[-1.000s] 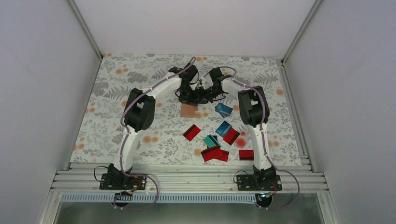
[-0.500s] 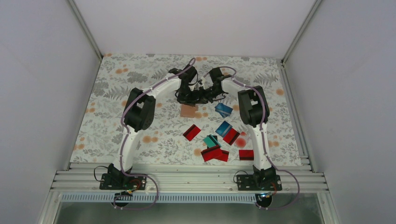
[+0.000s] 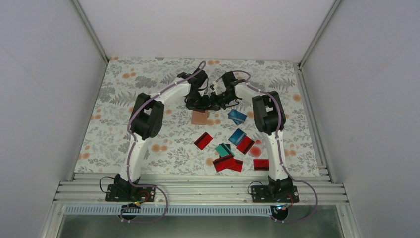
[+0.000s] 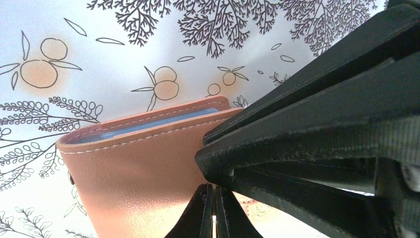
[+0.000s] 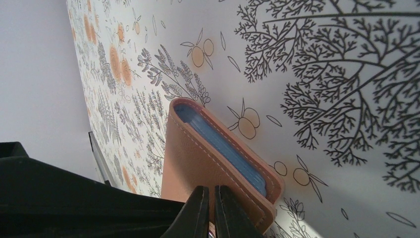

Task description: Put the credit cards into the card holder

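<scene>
The tan card holder (image 3: pixel 199 117) lies on the floral table just in front of both grippers. The left wrist view shows its stitched face (image 4: pixel 138 173) with blue card edges in its mouth, which faces away. The right wrist view shows the same holder (image 5: pixel 198 158), several blue card edges filling the slot. My left gripper (image 3: pixel 198 103) (image 4: pixel 214 191) and right gripper (image 3: pixel 216 101) (image 5: pixel 210 191) are both shut, tips over the holder's top face and its edge between the right gripper's fingers. Loose cards lie nearer: blue (image 3: pixel 237 116), blue (image 3: pixel 237 136), red (image 3: pixel 203 140), red (image 3: pixel 245 145), teal (image 3: pixel 223 149), red (image 3: pixel 228 163), red (image 3: pixel 261 164).
The right gripper's black body (image 4: pixel 322 124) fills the right side of the left wrist view, close against the left gripper. White walls enclose the table on the left, back and right. An aluminium rail (image 3: pixel 198 191) runs along the near edge.
The left arm's elbow has shifted slightly up and left. The holder, the loose cards and the right arm have not visibly moved.
</scene>
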Available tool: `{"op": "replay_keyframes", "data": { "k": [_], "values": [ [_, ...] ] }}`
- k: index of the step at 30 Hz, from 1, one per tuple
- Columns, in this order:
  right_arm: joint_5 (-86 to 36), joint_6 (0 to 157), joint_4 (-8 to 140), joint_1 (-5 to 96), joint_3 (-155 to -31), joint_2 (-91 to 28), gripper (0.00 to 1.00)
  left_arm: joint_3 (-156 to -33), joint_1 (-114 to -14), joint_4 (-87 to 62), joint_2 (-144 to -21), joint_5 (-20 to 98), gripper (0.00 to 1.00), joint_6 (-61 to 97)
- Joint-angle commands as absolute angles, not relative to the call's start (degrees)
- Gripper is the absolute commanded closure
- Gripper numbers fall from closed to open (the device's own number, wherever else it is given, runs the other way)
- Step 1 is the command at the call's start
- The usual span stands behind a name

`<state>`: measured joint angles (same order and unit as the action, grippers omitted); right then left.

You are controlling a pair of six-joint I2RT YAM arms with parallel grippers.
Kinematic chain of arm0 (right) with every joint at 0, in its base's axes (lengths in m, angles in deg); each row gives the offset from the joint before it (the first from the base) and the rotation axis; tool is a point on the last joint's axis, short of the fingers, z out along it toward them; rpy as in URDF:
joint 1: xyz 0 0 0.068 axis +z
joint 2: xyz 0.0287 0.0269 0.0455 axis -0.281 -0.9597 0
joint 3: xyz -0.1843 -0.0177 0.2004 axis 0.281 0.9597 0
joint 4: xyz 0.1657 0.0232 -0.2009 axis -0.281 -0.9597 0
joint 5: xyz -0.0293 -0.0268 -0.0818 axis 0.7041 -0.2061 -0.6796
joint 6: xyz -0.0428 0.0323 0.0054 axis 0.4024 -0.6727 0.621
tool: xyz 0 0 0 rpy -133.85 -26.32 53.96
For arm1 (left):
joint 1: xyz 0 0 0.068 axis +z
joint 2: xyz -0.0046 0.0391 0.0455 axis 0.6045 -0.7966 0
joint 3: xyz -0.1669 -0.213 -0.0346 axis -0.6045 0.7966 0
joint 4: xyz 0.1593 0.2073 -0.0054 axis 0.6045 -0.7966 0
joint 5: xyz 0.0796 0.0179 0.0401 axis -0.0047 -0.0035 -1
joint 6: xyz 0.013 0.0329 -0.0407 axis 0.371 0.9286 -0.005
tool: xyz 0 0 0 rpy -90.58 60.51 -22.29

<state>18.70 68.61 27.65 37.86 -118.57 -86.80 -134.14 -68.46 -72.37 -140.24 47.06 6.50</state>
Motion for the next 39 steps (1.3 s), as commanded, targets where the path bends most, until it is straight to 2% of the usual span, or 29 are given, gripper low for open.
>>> {"op": "replay_keyframes", "data": {
  "k": [1, 39],
  "values": [
    [14.25, 69.42, 22.96, 38.91, -117.93, -91.02, 0.96, -133.71, -67.94, -69.79, -136.65, 46.36, 0.98, 6.2],
    [14.32, 69.62, 22.3, 38.91, -118.99, -92.12, 0.96, -128.76, -67.78, -71.78, -133.57, 47.72, 0.98, 3.92]
  ]
}}
